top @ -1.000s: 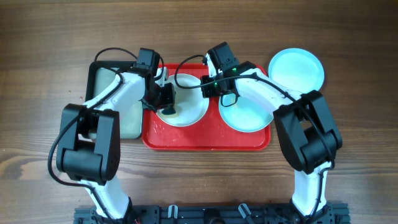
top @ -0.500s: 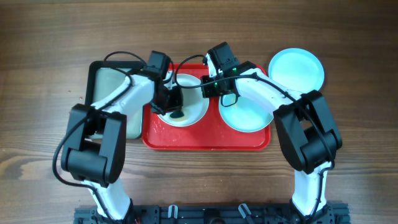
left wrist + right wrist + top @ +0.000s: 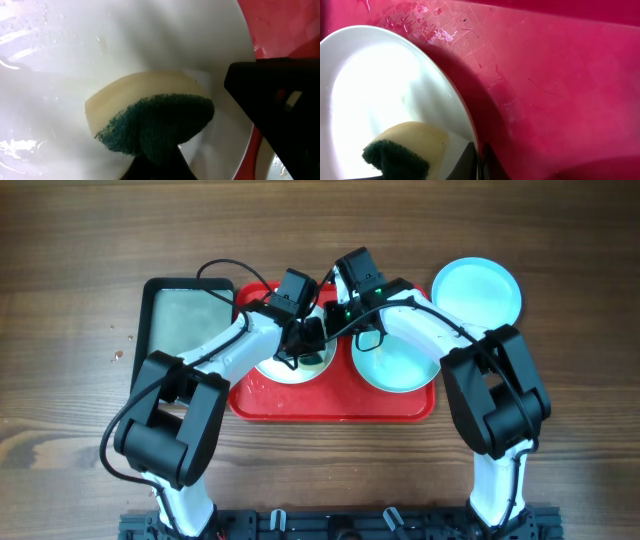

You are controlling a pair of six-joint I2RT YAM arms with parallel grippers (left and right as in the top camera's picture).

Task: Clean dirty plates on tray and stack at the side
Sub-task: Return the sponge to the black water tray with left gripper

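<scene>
Red tray (image 3: 330, 408): sits mid-desk (image 3: 80, 240), long side across. You can see water beads on its floor in the right wrist view.

White plate (image 3: 270, 368): lies in the left half of the red tray, wet and glossy. Both your arms meet over its right side.

Left fingers (image 3: 312, 350): down inside the white plate, near the tray's middle, clamped on a sponge (image 3: 150, 117). The left wrist view shows only a dark bit of them under the sponge.

Sponge: yellow foam with a dark green scrubby face, squashed into a curve. Its yellow side is against the plate's inner surface, close to the rim.

Right fingers (image 3: 479, 159): pressed together on the white plate's right rim, one on each side of the edge, about at the tray's centre line. There's a wide dark shadow on the tray under that rim. Can't tell for sure if the edge is lifted.

Inner turquoise plate (image 3: 400, 368): flat in the right half of the red tray, just beside the white one, partly under your right arm.

Outer turquoise plate (image 3: 477, 290): on the bare desk off the tray's far right corner, nothing touching it.

Black-rimmed tray (image 3: 185, 320): right against the red tray's left end, with a pale pad filling it.
</scene>
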